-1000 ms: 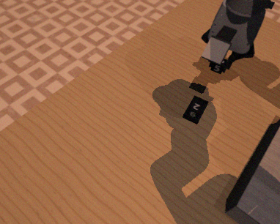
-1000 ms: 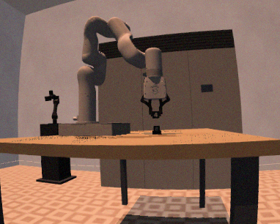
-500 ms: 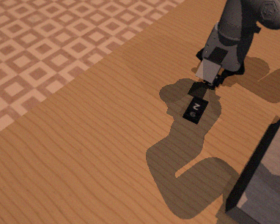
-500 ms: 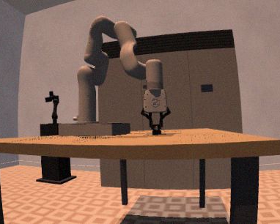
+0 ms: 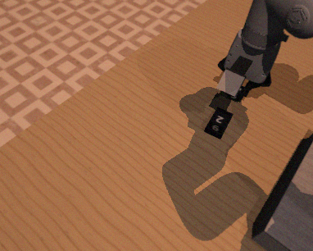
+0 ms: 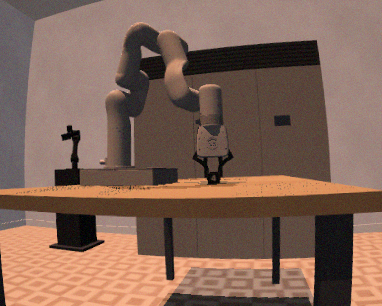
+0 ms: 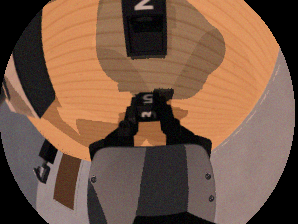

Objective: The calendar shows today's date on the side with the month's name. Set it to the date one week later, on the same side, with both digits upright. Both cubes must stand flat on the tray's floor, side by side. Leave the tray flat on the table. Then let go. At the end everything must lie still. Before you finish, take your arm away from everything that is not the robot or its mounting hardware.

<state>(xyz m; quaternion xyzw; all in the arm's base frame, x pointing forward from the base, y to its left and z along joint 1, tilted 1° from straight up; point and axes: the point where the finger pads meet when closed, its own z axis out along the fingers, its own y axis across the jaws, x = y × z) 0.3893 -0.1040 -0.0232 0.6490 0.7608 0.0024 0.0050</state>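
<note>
Pincer (image 5: 238, 97) (image 6: 213, 175) (image 7: 148, 104) w/ cube (image 7: 146, 106) nr tray (image 7: 146, 42).

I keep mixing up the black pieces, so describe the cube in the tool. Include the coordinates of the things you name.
Above the wooden table (image 5: 92, 164) (image 6: 267, 202) (image 7: 240, 75), find the tool (image 5: 234, 98) (image 6: 213, 172) (image 7: 148, 104). The black cube (image 7: 146, 106) is pinched between its fingers. The black block marked 2 (image 5: 219, 123) stands outside them.

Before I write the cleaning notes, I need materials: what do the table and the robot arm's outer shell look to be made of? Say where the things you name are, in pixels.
The brown rectangular table (image 5: 92, 176) (image 6: 187, 201) looks like wood with a dull finish, going by its wavy grain lines. The pale grey rounded robot arm (image 6: 118, 135) has a smooth, seamless-looking shell, perhaps painted metal or plastic; its look leaves that open.
</note>
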